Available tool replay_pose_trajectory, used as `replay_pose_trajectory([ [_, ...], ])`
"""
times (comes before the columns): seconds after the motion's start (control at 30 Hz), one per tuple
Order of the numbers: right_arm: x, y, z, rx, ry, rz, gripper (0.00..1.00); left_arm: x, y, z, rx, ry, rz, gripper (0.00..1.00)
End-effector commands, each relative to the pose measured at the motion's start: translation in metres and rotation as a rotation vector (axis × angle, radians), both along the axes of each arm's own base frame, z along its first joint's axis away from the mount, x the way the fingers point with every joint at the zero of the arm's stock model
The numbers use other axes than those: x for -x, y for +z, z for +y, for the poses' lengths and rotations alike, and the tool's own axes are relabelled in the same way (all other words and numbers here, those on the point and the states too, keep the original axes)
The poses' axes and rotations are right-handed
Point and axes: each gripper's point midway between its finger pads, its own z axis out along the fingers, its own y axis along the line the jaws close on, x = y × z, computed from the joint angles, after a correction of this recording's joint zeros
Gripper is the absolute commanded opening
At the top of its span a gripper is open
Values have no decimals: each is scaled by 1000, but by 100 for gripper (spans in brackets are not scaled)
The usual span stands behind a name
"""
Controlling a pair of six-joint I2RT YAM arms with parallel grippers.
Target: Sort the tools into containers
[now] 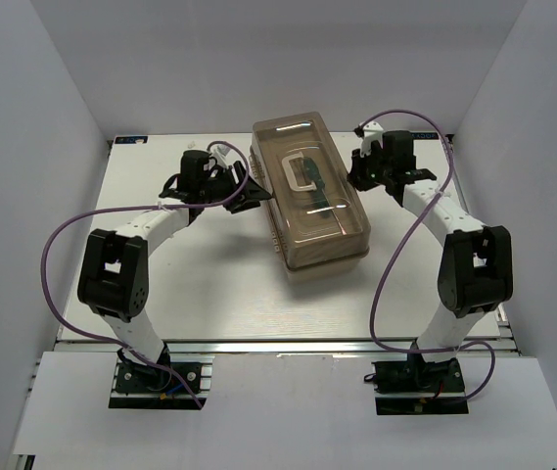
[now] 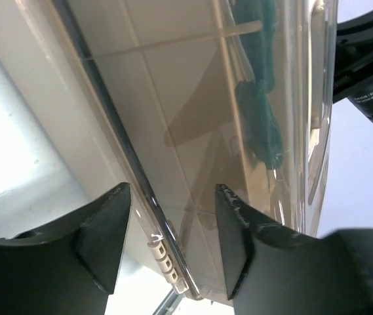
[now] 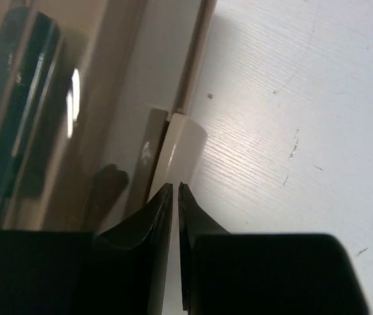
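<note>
Toolbox (image 1: pixel 325 266) with beige base and smoky translucent brown lid (image 1: pixel 288 132), lid down, standing on the far middle of the white table (image 1: pixel 209 284), its long axis running from the arms' side toward the back and slightly skewed. A pale carrying handle (image 1: pixel 303 168) lies flat on the lid. Through the lid one green-handled tool (image 1: pixel 319 199) shows, lying inside along the box; the left wrist view shows the same green handle (image 2: pixel 258 111) behind the brown plastic. No other tool can be made out. The left gripper (image 1: pixel 251 193) is at the box's left long side; in its own view the jaws stand well apart (image 2: pixel 170 243), either side of the seam where lid meets base, close to the wall, with nothing held between them. The right gripper (image 1: pixel 358 176) is at the right long side, toward the far end. In its wrist view the jaws (image 3: pixel 175 193) are drawn almost together, only a narrow pale slit between them, their tips at the near end of a beige latch tab (image 3: pixel 183 141) on the box's lower edge. Whether the tab is pinched cannot be told.
</note>
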Motion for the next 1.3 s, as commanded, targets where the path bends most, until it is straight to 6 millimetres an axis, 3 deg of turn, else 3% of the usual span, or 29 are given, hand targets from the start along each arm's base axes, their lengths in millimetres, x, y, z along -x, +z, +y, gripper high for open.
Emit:
replay_pose_trajectory([
  [0.0, -6, 16, -7, -3, 18, -60, 14, -4, 27, 8, 7, 27, -60, 65],
  [0.23, 18, 51, 14, -128, 124, -80, 15, -10, 50, 48, -13, 153, -108, 70],
  [0.33, 15, 65, 8, -162, 89, -84, 16, -10, 54, 60, -17, 182, -113, 70],
  [0.4, 6, 65, -5, -162, 37, -81, 16, -9, 50, 65, -31, 196, -104, 71],
  [0.53, -16, 48, -41, -72, -103, -104, 17, -6, 43, 70, -56, 220, -87, 74],
  [0.67, -22, 8, -57, 36, -119, -48, 16, -5, 38, 73, -68, 239, -77, 77],
  [0.8, 4, -1, -41, -8, -23, -21, 13, -7, 34, 74, -77, 242, -69, 77],
  [0.83, 8, 13, -35, -32, 5, -63, 12, -7, 34, 74, -78, 241, -69, 77],
  [1.27, 70, 45, 32, -40, 211, -112, 11, -11, 22, 71, -73, 229, -42, 78],
])
